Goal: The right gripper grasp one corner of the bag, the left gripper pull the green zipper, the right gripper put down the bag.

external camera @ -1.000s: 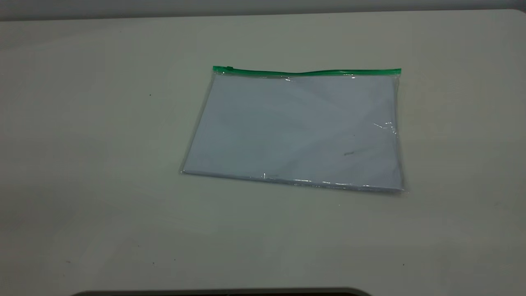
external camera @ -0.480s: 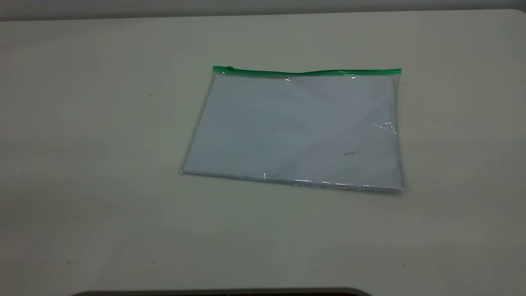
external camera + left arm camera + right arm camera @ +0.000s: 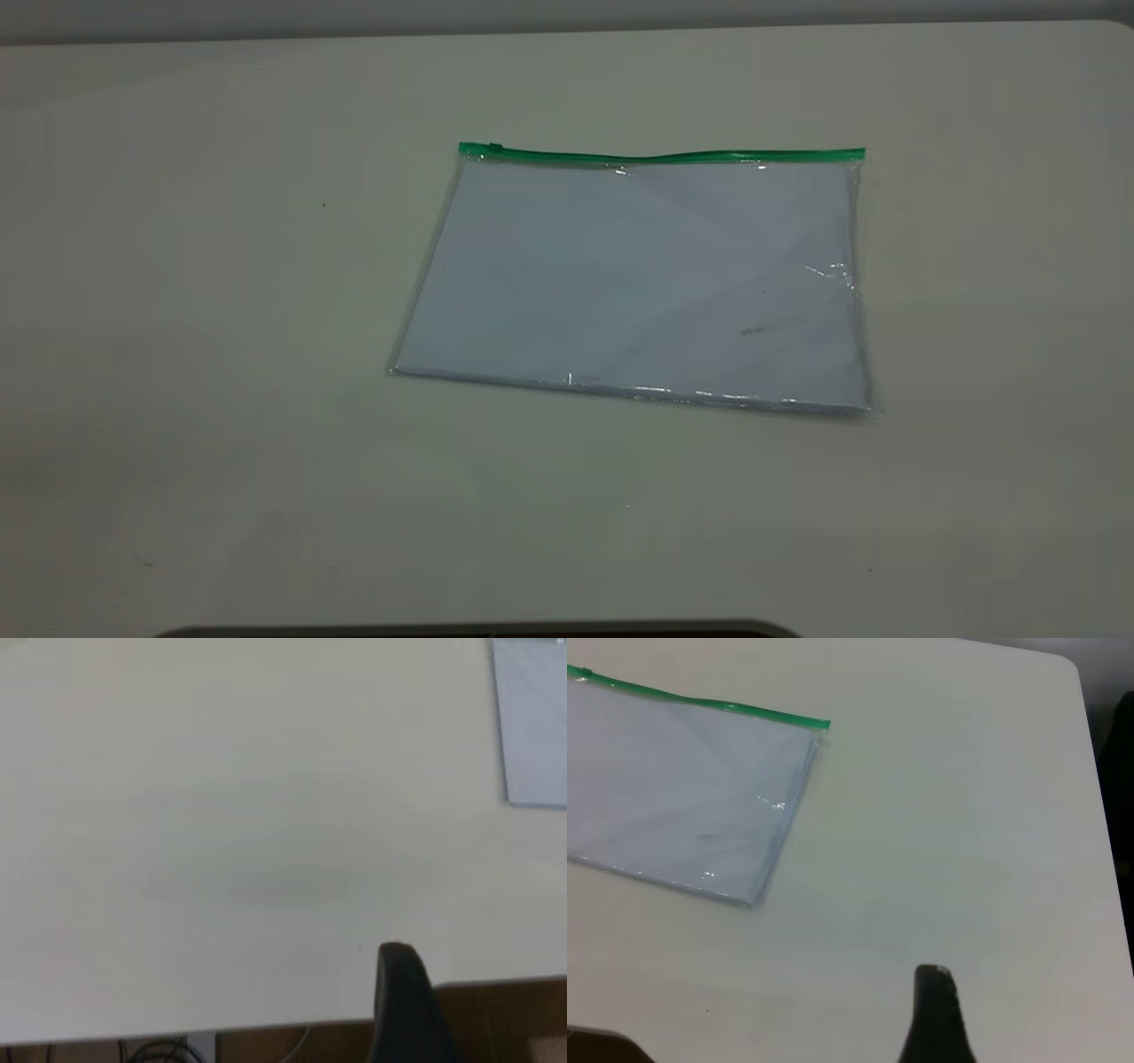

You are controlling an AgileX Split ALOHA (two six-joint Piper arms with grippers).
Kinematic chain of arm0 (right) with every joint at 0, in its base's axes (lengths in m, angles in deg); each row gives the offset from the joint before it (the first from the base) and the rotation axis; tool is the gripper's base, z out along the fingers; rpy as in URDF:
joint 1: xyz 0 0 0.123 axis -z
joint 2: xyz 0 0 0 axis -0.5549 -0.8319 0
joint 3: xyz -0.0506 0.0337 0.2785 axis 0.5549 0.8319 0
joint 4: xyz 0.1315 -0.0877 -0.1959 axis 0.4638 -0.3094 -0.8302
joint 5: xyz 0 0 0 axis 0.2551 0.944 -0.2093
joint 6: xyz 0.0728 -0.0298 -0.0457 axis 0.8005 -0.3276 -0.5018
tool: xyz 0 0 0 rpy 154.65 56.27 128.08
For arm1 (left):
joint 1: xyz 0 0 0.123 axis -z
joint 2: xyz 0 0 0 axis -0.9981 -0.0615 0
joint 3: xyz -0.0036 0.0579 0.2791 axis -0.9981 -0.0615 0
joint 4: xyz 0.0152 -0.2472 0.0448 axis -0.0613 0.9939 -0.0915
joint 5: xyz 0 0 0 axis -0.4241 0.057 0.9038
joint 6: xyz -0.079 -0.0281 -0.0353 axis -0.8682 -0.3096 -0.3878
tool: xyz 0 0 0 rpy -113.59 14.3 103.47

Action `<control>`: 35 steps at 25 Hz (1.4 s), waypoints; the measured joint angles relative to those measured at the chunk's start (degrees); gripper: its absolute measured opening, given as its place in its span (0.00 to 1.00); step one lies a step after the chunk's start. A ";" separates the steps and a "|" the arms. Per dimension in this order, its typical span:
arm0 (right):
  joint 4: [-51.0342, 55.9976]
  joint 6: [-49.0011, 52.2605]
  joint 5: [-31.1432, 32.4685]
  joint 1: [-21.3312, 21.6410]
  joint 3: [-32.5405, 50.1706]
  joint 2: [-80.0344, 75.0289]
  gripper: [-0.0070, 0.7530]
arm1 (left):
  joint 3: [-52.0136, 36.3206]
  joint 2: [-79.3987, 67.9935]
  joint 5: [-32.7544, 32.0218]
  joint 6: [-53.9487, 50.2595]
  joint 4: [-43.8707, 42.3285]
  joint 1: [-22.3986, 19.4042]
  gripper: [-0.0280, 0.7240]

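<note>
The bag (image 3: 638,279) is lying flat on the table (image 3: 177,354), a bit toward the far edge and slightly right of the middle in the exterior view. It's a clear pouch with pale bluish-white sheets showing through the plastic. The green zipper (image 3: 660,157) runs along the long edge nearest the table's far edge, and the little slider tab (image 3: 494,147) sits close to the left end of that strip. The corner of the bag (image 3: 858,154) tipped with green is at the right end of the zipper, and nothing is touching it. The bag's near long edge catches some glare and lies a little skewed against the table's near edge.

Neither arm shows in the exterior view. In the left wrist view, only one dark finger (image 3: 403,1001) of the left gripper (image 3: 403,1001) shows, over the table's edge, well apart from the bag's plain corner at the side of that picture. Can't tell if it's wide or narrow with just the one finger in sight. Same deal in the right wrist view: one dark fingertip (image 3: 936,1014) of the right gripper (image 3: 936,1014) hangs over bare table, well clear of the bag's green-tipped end, and I can't tell its opening either. Neither one is holding anything that I can see.
</note>
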 joint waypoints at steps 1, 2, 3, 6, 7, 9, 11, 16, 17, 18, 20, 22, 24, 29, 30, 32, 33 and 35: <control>0.00 0.00 0.00 0.00 0.00 0.00 0.79 | 0.00 0.02 -0.06 0.00 0.00 0.00 0.68; 0.00 0.00 0.00 0.00 0.00 0.00 0.79 | 0.00 0.02 -0.06 0.00 0.00 0.00 0.68; 0.00 0.00 0.00 0.00 0.00 0.00 0.79 | 0.00 0.02 -0.06 0.00 0.00 0.00 0.68; 0.00 0.00 -0.05 0.00 0.00 0.00 0.79 | 0.00 0.02 -0.06 0.00 0.00 0.00 0.68; 0.00 0.00 -0.05 0.00 0.00 0.00 0.79 | 0.00 0.02 -0.06 0.00 0.00 0.00 0.68; 0.00 0.00 -0.05 0.00 0.00 0.00 0.79 | 0.00 0.02 -0.06 0.00 0.00 0.00 0.68; 0.00 0.00 -0.05 0.00 0.00 0.00 0.79 | 0.00 0.02 -0.06 0.00 0.00 0.00 0.68; 0.00 0.00 -0.05 0.00 0.00 0.00 0.79 | 0.00 0.02 -0.06 0.00 0.00 0.00 0.68; 0.00 0.00 -0.05 0.00 0.00 0.00 0.79 | 0.00 0.02 -0.06 0.00 0.00 0.00 0.68; -0.23 0.00 -0.05 -0.22 0.00 0.00 0.79 | 0.00 0.02 -0.06 0.00 0.00 0.00 0.68; -0.85 0.43 -0.05 -2.09 0.00 0.00 0.79 | 0.00 0.02 -0.06 0.00 0.00 0.00 0.68; -0.98 1.53 -0.11 -4.61 0.00 0.00 0.79 | 0.00 0.02 -0.06 0.00 0.00 0.00 0.68; -1.67 3.05 -0.17 -6.89 0.00 0.00 0.79 | 0.00 0.02 -0.06 0.00 0.05 0.00 0.68; -3.88 6.24 -0.17 -7.86 0.00 0.00 0.79 | 0.00 0.02 -0.06 0.00 0.05 0.00 0.68; -3.93 6.41 -0.17 -7.86 0.00 0.00 0.79 | 0.00 0.02 -0.06 0.00 0.05 0.00 0.68; -4.00 6.47 -0.17 -7.86 0.00 0.00 0.79 | 0.00 0.02 -0.06 0.00 0.05 0.00 0.68; -4.00 6.47 -0.17 -7.86 0.00 0.00 0.79 | 0.00 0.02 -0.06 0.00 0.05 0.00 0.68; -4.00 6.47 -0.17 -7.86 0.00 0.00 0.79 | 0.00 0.02 -0.06 0.00 0.05 0.00 0.68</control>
